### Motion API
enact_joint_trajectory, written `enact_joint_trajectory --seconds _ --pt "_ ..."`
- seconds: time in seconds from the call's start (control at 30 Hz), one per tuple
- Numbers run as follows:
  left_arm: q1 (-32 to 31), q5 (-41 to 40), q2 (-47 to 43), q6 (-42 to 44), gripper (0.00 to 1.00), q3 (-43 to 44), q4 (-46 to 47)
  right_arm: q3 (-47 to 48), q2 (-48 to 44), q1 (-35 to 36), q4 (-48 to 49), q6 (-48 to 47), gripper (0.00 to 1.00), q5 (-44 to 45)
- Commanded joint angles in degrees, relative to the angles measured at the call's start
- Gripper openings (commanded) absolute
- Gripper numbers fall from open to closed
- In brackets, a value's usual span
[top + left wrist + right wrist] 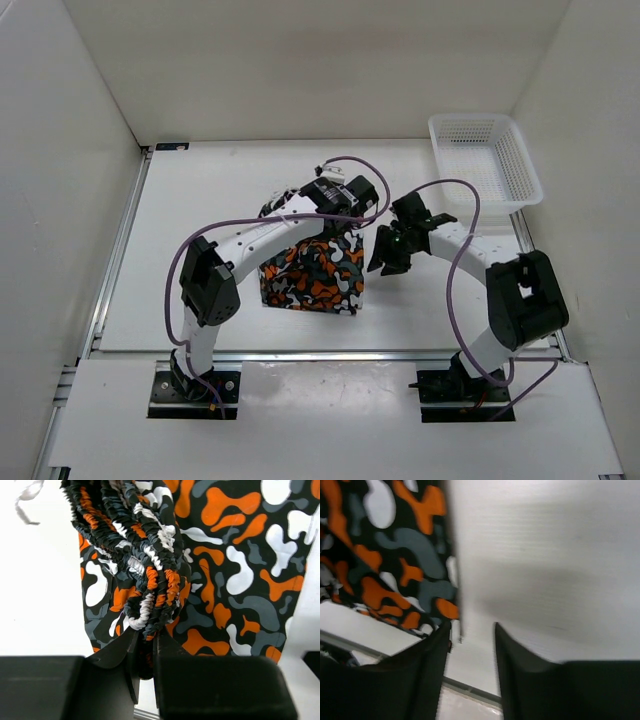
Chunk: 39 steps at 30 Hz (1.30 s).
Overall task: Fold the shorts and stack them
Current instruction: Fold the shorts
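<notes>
You won't find any readable text here: no labels, brands, numbers or signs legible in any of the three views.

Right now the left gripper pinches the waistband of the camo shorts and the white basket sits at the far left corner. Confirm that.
One thing is wrong: the top external view shows the white basket at the far right corner. The left gripper does pinch the waistband of the camo shorts.

white arms (250, 240), black joints, purple cables (455, 190)
</notes>
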Motion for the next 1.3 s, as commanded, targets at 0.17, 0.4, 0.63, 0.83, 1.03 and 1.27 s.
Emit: enact_joint_trajectory --seconds 0.17,0.4,0.63,0.83,1.03,1.27 --pt "-0.07 1.20 -5.32 -0.07 0.10 0.47 0.38 5.42 11.97 1.41 10.46 2.50 0.43 -6.43" --pt "-0.59 4.44 -7.51 3.62 0.10 -0.76 4.49 7.01 19.53 2.03 11.61 4.53 0.04 -3.26" --pt "-4.90 10.43 -6.29 6.26 0.10 -2.87 10.57 7.62 20.77 2.03 11.61 4.53 0.00 -2.20" --pt "-5.43 16.13 -4.26 6.97 0.10 -4.98 17.16 7.01 20.24 2.03 11.61 5.05 0.00 -1.67" --pt "-4.64 12.38 2.24 3.64 0.10 -3.58 15.60 6.49 19.72 2.03 11.61 5.58 0.00 -1.67" --pt "0.20 14.58 6.37 -3.05 0.10 -1.22 13.66 4.64 18.66 2.03 12.14 6.10 0.00 -1.67"
